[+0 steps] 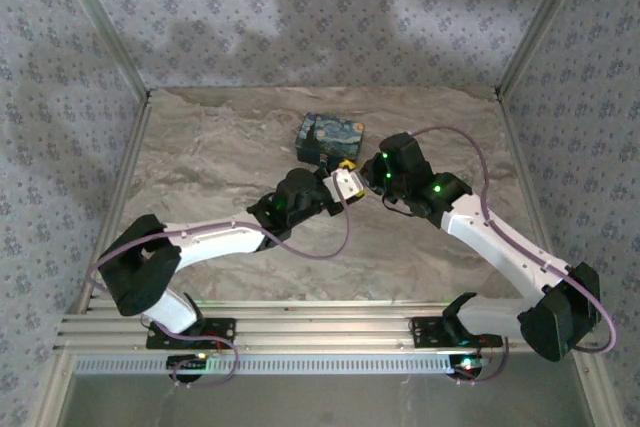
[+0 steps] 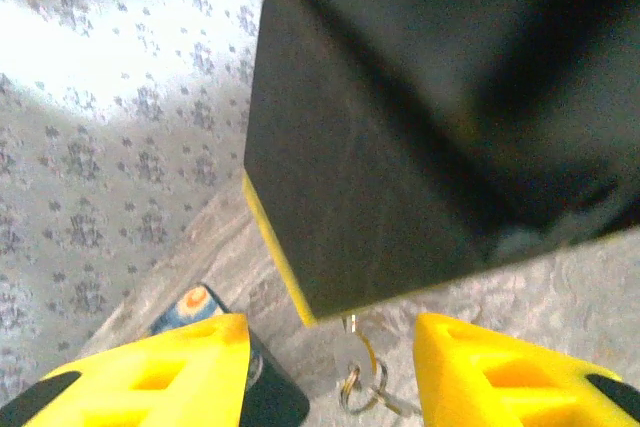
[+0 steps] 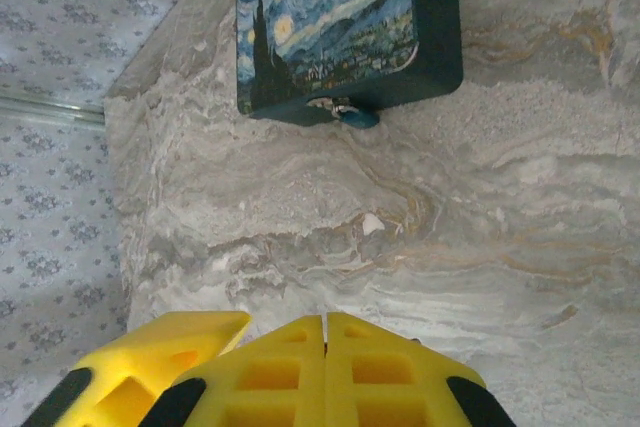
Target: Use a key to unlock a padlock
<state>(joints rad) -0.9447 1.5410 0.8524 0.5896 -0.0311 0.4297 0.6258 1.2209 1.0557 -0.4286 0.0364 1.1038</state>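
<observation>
The dark blue swirl-print box (image 3: 340, 22) lies flat on the marble table (image 3: 480, 247). Against its near edge hangs the padlock (image 3: 358, 117), a tiny blue piece with a silvery bit beside it. My right gripper (image 3: 325, 319) hovers a short way in front of the box with its yellow fingers pressed together. My left gripper (image 2: 330, 337) is open just beside and under it. A thin silvery piece with wire rings (image 2: 362, 379) sits right below the right fingers' tip. I cannot tell whether it is pinched there. From above, both grippers (image 1: 345, 185) (image 1: 352, 163) meet in front of the box (image 1: 332, 137).
Patterned walls enclose the table on three sides, with metal corner posts (image 1: 110, 37). The box stands towards the back middle. Bare marble (image 1: 200, 157) spreads left, right and in front of the grippers. Purple cables (image 1: 480, 162) loop over both arms.
</observation>
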